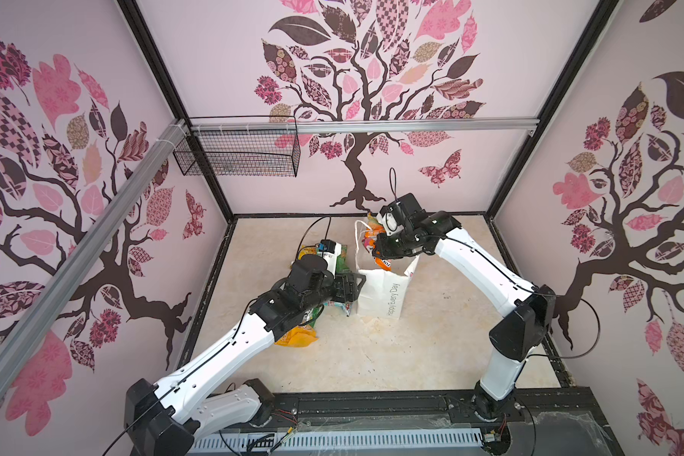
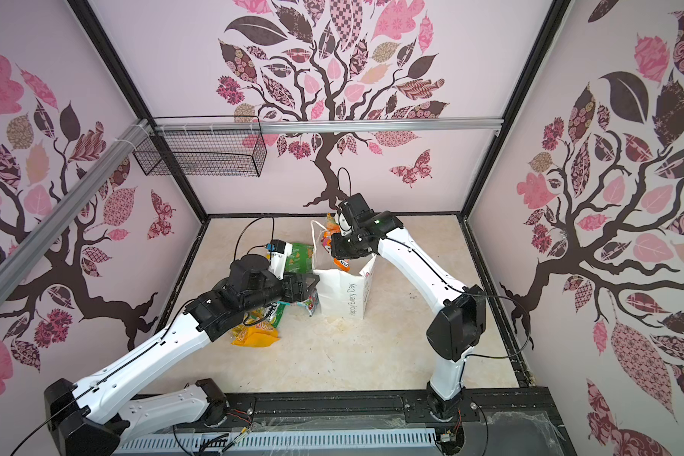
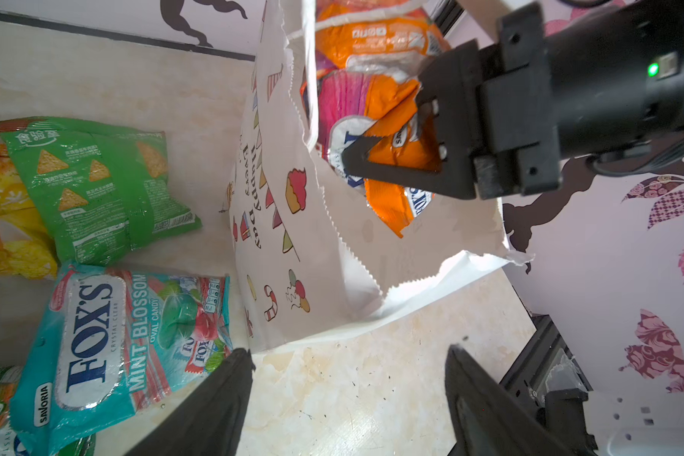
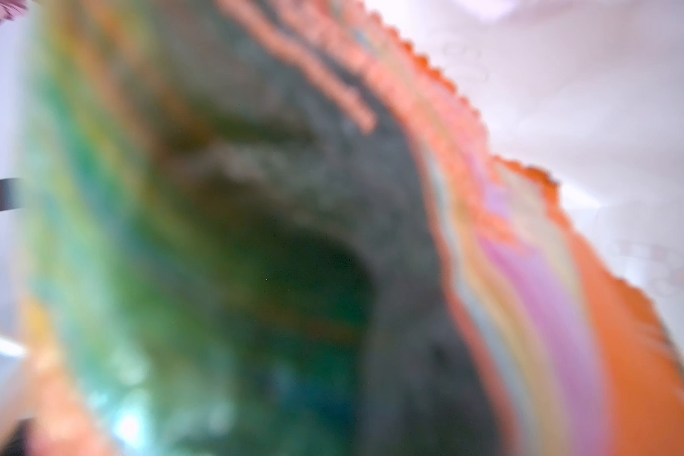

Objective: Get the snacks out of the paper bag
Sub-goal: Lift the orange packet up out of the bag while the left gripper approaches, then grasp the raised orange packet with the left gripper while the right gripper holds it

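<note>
Right gripper sits at the mouth of the paper bag in both top views, its jaws pinched on the orange packet, which pokes up past the rim. The left gripper hangs just beside the bag's left wall, over packets lying out on the floor, the yellow-orange packet nearest the front. From the left wrist the pinch is plain: black jaws closed on a fold of orange foil inside the open bag. The left arm's own fingers stand well apart with nothing between them. The teal FOX'S packet and the green packet lie just beside the bag. The right wrist view is only a blur of orange and green foil against the lens. The lift probably goes best straight up, slowly, so the packet clears the serrated rim without dragging the light bag along; the free gripper looks well placed to steady its wall. The floor is pale, marbled and scuffed, the walls pink with tree decals, and a wire basket hangs from the back rail.
</note>
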`<state>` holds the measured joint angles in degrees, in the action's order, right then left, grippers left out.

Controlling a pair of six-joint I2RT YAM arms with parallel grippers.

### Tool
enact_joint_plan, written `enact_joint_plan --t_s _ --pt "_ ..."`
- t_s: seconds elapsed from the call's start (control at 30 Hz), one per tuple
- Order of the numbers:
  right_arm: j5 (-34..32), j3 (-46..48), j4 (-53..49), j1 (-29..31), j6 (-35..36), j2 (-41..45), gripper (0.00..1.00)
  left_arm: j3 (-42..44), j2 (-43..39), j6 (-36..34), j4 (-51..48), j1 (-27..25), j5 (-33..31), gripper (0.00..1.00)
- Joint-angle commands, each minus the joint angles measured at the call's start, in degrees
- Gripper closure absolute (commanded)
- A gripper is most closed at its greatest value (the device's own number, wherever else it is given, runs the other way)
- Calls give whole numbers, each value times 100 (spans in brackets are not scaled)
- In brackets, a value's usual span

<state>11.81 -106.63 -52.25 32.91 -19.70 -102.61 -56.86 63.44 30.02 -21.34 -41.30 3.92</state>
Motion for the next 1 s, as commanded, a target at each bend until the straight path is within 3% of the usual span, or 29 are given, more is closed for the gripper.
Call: enact_joint_plan --t_s 0.0,0.63,0.83,0.97 --pt "10 -377 -13 -12 -42 416 90 166 46 21 69 15 -107 22" --pt "-208 -1413 -190 -17 -42 512 89 46 -487 9 -61 15 32 20" --pt "60 -1616 -29 -12 -88 725 89 -420 -866 31 -372 14 -66 20" --pt "86 -1470 282 188 -121 1040 89 -987 -1040 333 -830 21 -543 20"
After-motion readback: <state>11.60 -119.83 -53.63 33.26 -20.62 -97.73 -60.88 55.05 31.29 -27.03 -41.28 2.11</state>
